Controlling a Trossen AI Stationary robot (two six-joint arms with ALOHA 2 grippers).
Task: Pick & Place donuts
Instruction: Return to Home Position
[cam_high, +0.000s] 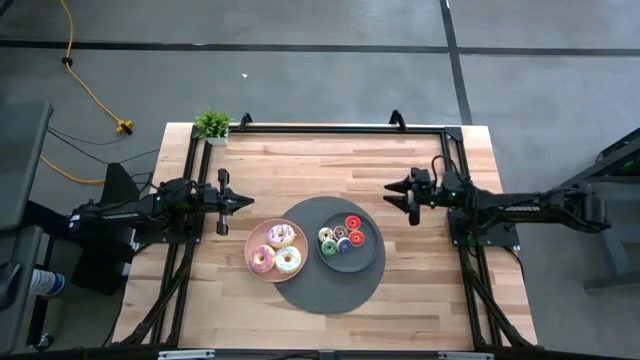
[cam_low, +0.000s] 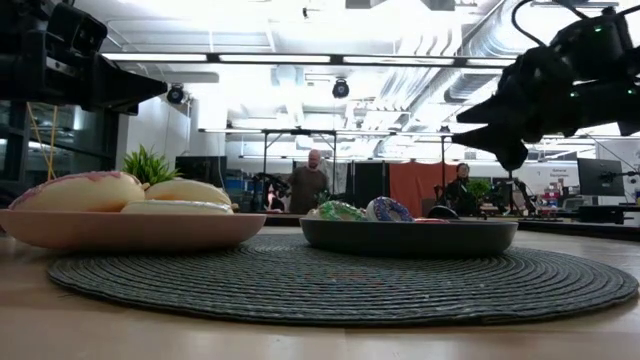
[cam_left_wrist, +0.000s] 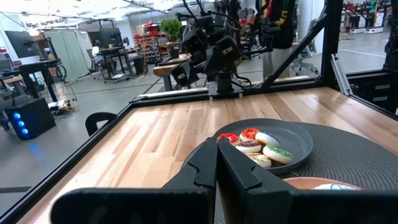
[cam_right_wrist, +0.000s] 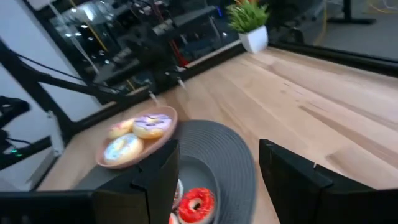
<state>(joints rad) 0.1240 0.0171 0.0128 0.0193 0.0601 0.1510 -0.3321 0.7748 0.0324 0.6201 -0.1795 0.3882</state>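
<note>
Donuts (cam_high: 283, 234): all plated on the mat (cam_high: 330, 295), you have none left | left claw (cam_high: 246, 202) closed, empty, beside mat | right claw (cam_high: 392, 192) spread, empty, beside mat

Light wooden table (cam_high: 300, 165), viewed from directly above. A round dark grey woven mat (cam_high: 330, 292) lies at its centre. A round pink plate (cam_high: 251, 243) overlaps the mat's left edge and carries three larger iced ring donuts (cam_high: 263, 260) set close together. Just beside it, a round dark grey plate (cam_high: 373, 256) sits on the mat, holding a cluster of tiny ring donuts (cam_high: 342, 238), red, green, blue and brown among them. The left gripper (cam_high: 250, 201) is over bare wood near the pink plate, apart from it. The right gripper (cam_high: 390, 191) is near the mat's far right edge. A small green potted plant (cam_high: 212, 126) occupies the far left corner.
</note>
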